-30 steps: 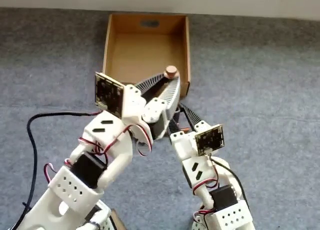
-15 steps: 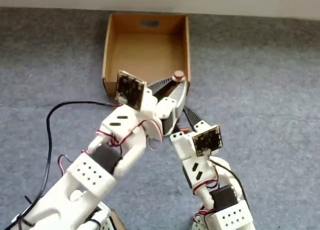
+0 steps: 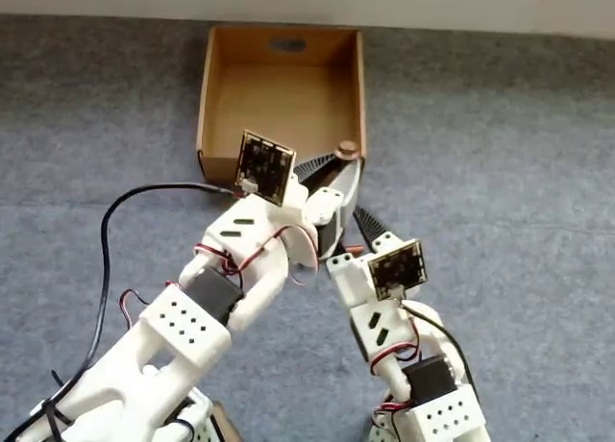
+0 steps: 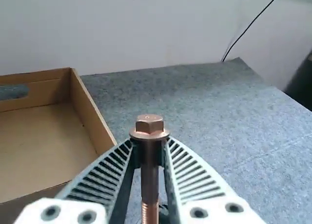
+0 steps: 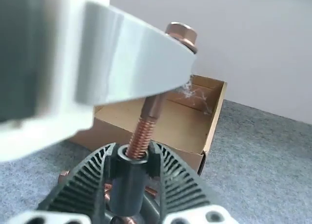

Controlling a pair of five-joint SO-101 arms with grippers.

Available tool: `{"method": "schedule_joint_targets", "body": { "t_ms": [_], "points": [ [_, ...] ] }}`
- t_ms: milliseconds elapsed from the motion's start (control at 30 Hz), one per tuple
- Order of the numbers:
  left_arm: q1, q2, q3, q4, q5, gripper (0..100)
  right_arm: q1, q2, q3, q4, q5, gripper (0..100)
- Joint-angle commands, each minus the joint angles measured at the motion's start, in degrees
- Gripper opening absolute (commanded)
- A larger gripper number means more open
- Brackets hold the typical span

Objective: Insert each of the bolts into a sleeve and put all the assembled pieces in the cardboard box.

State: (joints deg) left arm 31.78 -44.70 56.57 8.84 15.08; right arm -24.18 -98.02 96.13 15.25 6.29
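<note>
Grey carpet surface [image 3: 500, 154], pale wall [image 4: 146, 24] behind, carries the cardboard box [image 3: 281, 96]; at its corner the left gripper [image 4: 148, 148] clamps a copper bolt [image 4: 149, 130] under the head; its threaded tip sits in the black sleeve [image 5: 126, 181] pinched by the right gripper [image 5: 132, 153].

This looks like a small robotics lab or maker's bench: 2 white plastic arms [image 3: 183, 327] carry bare circuit boards [image 3: 266, 167] and loose red-and-white servo wires [image 3: 223, 259], and a black cable [image 3: 103, 279] loops across the surface to the left of the jaws. Grey felt matting [image 3: 500, 154] lies beneath the jaws, and a plain white wall [image 4: 146, 24] stands beyond them.
</note>
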Motion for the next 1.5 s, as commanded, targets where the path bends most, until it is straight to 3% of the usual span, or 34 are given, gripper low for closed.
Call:
{"method": "schedule_joint_targets", "body": {
  "t_ms": [0,233,500,700,1200,1300,1467],
  "points": [
    [0.4,0.0,-1.0,2.6,0.4,1,-0.3,-0.8,3.9,-1.5,0.5,0.5],
    [0.3,-8.6,-0.4,8.9,0.2,1,1.6,-0.8,3.5,-1.5,0.3,0.5],
    [-0.9,-10.7,5.6,8.6,0.0,2,2.0,-0.8,3.5,-1.4,0.3,0.5],
    [-1.1,-11.1,5.7,8.6,0.4,19,2.0,-0.8,3.5,-1.4,0.3,0.5],
    [-1.2,-16.7,4.0,9.2,0.1,17,2.1,-0.8,3.9,-1.5,0.4,0.5],
    [-4.1,-24.5,4.0,12.0,0.0,17,2.2,-0.8,3.9,-1.2,0.3,0.5],
    [-17.8,-35.8,4.9,24.8,0.0,14,4.3,-0.2,0.6,-0.5,0.2,0.5]
  ]
}}
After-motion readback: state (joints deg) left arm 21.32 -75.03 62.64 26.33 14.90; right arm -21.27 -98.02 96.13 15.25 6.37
